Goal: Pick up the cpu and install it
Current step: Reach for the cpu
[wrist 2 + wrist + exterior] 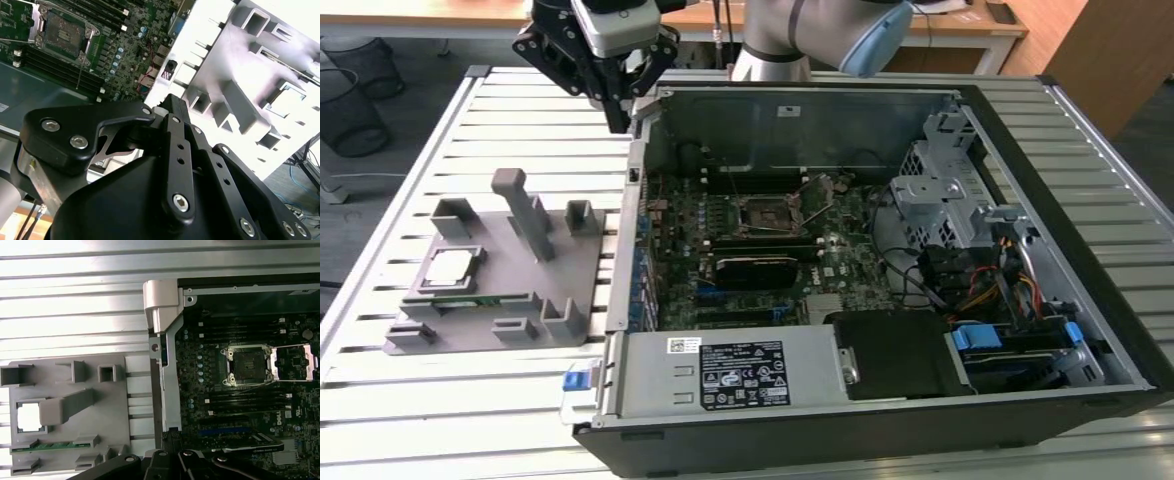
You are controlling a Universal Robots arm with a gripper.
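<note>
The cpu (450,268) is a small silver square lying flat in a pocket of the grey fixture (507,330), left of the computer case in the exterior view. In the first wrist view the cpu (29,416) shows as a bright square. Inside the open case, the motherboard's socket (767,212) stands open with its metal frame lifted; both wrist views show the socket (248,365) (62,34). My gripper (622,122) hangs above the case's back left corner, fingers pointing down, shut on nothing. It is well above and behind the cpu.
The black case (1067,330) lies open on a slatted metal table (400,130). A green memory stick (50,446) sits in the fixture next to the cpu. Upright grey posts (527,215) rise from the fixture. Drive cage and cables (974,250) fill the case's right side.
</note>
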